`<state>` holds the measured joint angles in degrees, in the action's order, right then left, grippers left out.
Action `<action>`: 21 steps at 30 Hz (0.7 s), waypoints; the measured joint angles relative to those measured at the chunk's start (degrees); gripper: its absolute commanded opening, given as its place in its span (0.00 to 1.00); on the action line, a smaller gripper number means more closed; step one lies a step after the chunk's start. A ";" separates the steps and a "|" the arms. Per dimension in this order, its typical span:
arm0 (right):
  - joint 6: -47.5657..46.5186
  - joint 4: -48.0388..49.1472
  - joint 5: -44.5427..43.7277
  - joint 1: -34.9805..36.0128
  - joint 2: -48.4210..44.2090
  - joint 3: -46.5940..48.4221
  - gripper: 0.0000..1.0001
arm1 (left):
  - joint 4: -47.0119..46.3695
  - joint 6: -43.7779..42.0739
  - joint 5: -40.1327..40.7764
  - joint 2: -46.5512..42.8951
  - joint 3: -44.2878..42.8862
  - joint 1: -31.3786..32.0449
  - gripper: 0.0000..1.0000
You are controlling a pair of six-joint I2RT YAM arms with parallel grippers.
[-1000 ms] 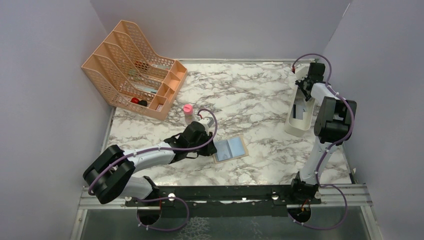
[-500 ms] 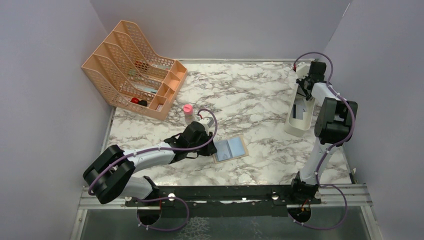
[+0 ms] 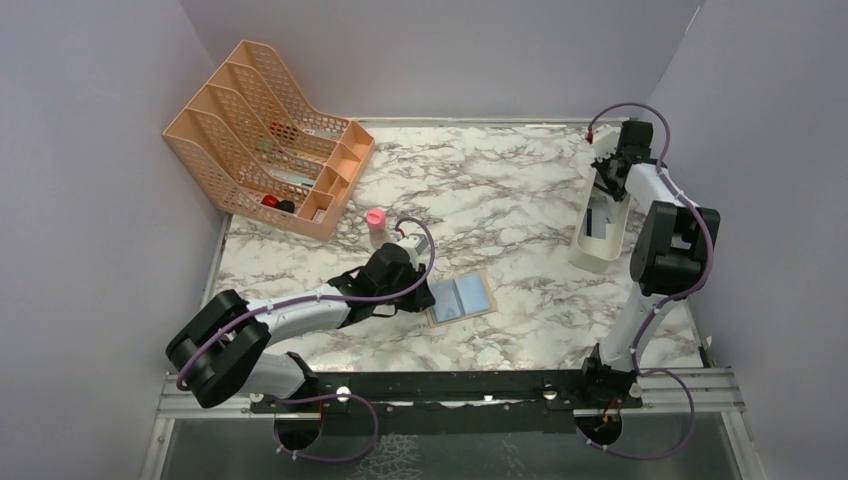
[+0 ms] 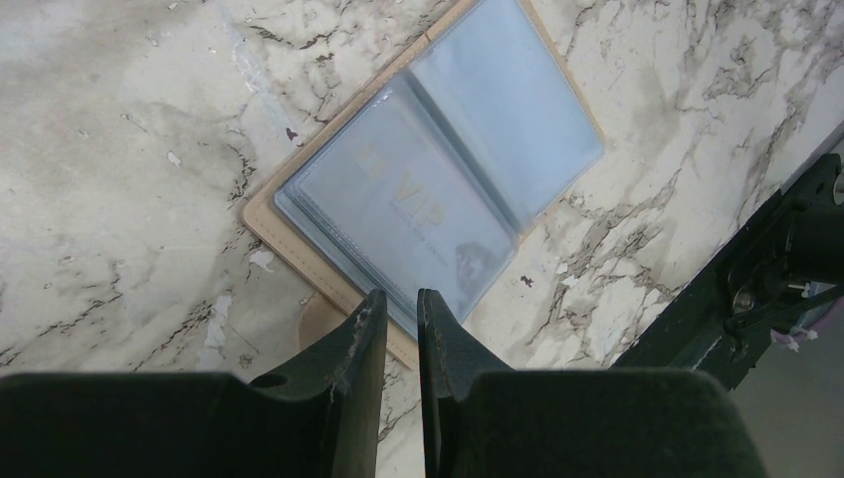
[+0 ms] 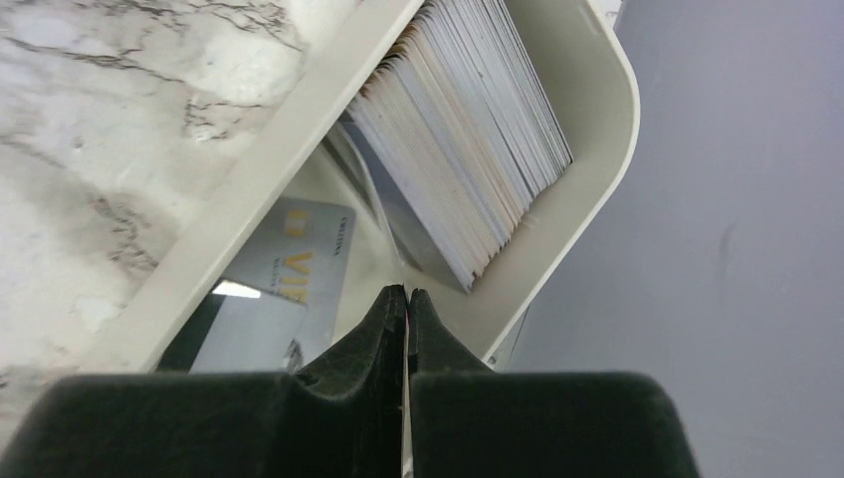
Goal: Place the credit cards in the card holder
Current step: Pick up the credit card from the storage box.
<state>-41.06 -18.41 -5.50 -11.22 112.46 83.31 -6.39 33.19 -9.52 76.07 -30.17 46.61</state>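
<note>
The card holder (image 3: 461,297) (image 4: 438,179) lies open and flat on the marble, tan-rimmed with light blue clear sleeves, and a VIP card shows inside one sleeve. My left gripper (image 3: 428,296) (image 4: 401,296) stands at its near edge, jaws a narrow slit apart with its tan rim and marble showing between them. My right gripper (image 3: 605,188) (image 5: 407,291) reaches into the far end of the white tray (image 3: 588,258) (image 5: 299,129) and is shut on a thin credit card seen edge-on. A stack of credit cards (image 5: 468,139) stands in the tray, and a silvery VIP card (image 5: 299,259) lies flat on its floor.
A peach mesh file rack (image 3: 265,135) stands at the back left. A small pink-capped bottle (image 3: 376,222) is just behind my left wrist. Purple walls close in the left, back and right. The black base rail (image 4: 786,249) runs along the near edge.
My right gripper has shut on a card inside the tray, and its arm shifted slightly. My left arm and the card holder have not moved.
</note>
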 measured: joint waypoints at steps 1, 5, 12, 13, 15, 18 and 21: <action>0.44 -0.81 0.13 0.11 -0.70 -0.09 0.05 | 0.00 0.00 -0.04 0.00 0.00 0.00 0.21; 3.52 -3.17 0.57 1.07 -3.41 -0.33 0.03 | 0.00 0.20 -0.09 -0.13 0.09 0.00 0.21; 11.37 -8.31 0.28 1.86 -4.13 -0.35 0.01 | -0.15 0.61 -0.09 -2.23 1.31 0.00 0.21; 12.72 -8.87 0.17 1.99 -4.20 -0.33 0.01 | -0.17 0.68 -0.09 -2.84 1.68 0.00 0.21; 16.11 -10.14 -0.07 2.32 -4.61 -0.35 0.01 | 0.02 0.83 -0.07 -3.58 1.92 0.00 0.21; 21.38 -11.98 -0.55 2.71 -6.21 -0.33 0.01 | 0.63 0.85 0.04 -5.16 1.95 0.00 0.21; 26.69 -14.40 -0.59 3.26 -8.92 0.22 0.01 | 1.57 0.87 0.74 -7.80 2.10 0.00 0.21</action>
<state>-14.37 -32.82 -6.09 -7.97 103.55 83.53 -4.82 34.06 -8.78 68.27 -28.08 46.61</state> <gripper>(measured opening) 0.017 0.210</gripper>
